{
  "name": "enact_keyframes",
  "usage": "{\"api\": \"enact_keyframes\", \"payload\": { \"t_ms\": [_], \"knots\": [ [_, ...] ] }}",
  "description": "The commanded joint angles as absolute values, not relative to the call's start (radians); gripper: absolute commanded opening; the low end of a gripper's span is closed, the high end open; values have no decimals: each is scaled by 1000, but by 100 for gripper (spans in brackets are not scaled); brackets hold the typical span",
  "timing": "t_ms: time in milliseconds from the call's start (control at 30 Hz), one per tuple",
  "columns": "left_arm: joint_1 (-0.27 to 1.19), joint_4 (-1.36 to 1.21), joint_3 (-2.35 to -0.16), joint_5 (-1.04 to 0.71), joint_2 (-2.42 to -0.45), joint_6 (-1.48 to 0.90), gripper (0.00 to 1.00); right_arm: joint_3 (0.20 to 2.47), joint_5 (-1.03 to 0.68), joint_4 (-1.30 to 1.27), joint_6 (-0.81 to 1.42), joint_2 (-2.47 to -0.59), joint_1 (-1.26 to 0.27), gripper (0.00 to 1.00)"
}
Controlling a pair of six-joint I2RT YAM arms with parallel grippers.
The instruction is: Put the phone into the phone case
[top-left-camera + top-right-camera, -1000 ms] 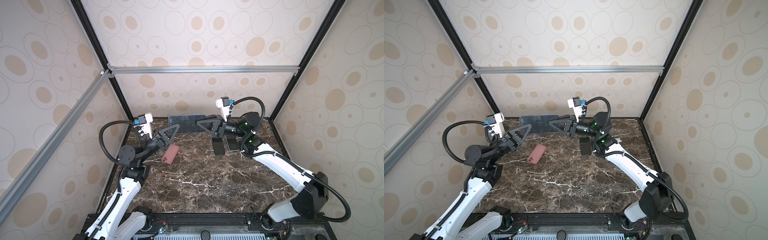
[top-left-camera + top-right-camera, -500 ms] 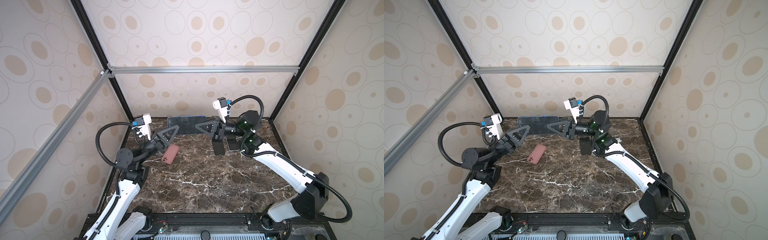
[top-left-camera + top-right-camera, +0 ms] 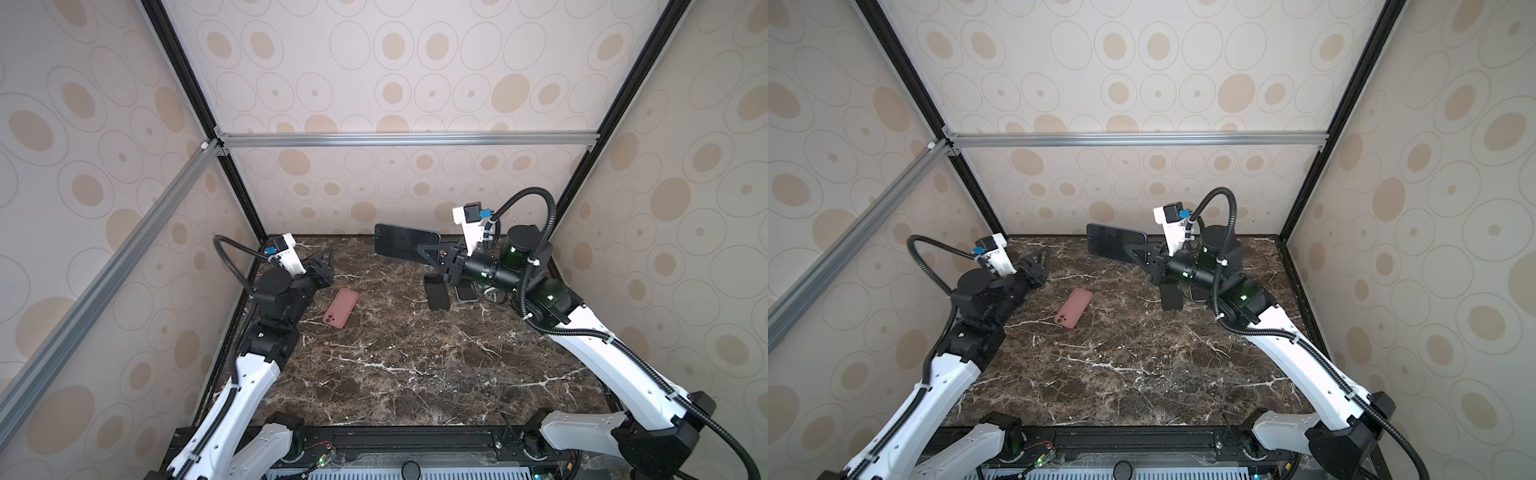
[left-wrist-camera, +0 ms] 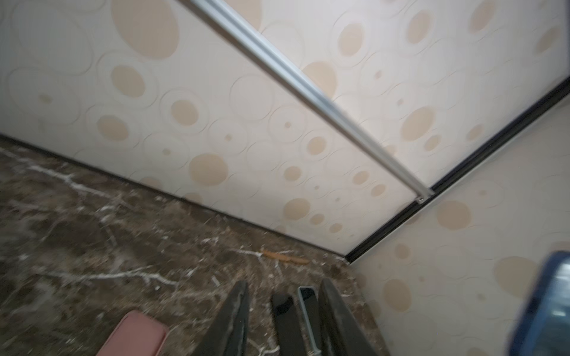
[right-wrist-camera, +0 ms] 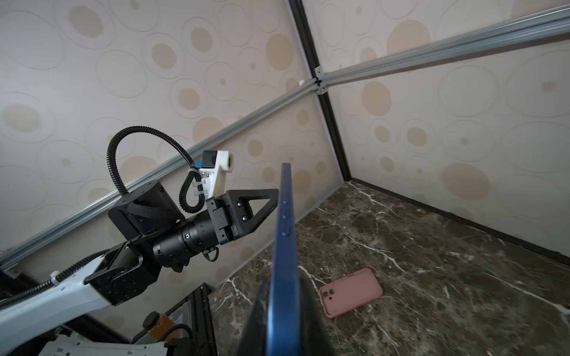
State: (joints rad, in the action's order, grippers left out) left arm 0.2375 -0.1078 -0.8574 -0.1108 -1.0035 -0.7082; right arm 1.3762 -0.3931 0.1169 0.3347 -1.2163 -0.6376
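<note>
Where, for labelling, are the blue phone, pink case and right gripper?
blue phone [image 3: 401, 243], in a top view, middle of its dark face.
pink case [image 3: 341, 308], in a top view, middle of its back.
right gripper [image 3: 419, 249], in a top view, between its fingertips.

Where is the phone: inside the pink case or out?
Out: the right gripper holds the phone aloft; the pink case lies apart on the table.

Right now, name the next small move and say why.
Probably carry the phone down toward the pink case. The right gripper is shut on it, raised above the table; the case lies flat there, untouched. The left gripper is open, empty and apart from both.
</note>
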Motion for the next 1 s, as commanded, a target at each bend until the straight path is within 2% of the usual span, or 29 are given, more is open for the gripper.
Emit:
{"api": "enact_keyframes", "payload": {
  "t_ms": [0,67,133,333,633,967],
  "knots": [
    [238,19,-845,-49,-1154,-640,29,1400,-260,220,216,-1174,-637,0],
    [238,-11,-836,-73,-1256,-633,23,1402,-249,251,202,-1161,-637,0],
    [238,-27,-843,-81,-1347,-638,23,1399,-252,263,198,-1149,-636,0],
    [238,-31,-901,-116,-1571,-618,33,1371,-247,273,203,-1106,-636,0],
    [239,15,-1036,-194,-1799,-559,36,1337,-230,285,200,-1085,-636,0],
    [257,84,-1153,-238,-1933,-489,37,1344,-232,298,184,-1082,-636,0]
  ]
}}
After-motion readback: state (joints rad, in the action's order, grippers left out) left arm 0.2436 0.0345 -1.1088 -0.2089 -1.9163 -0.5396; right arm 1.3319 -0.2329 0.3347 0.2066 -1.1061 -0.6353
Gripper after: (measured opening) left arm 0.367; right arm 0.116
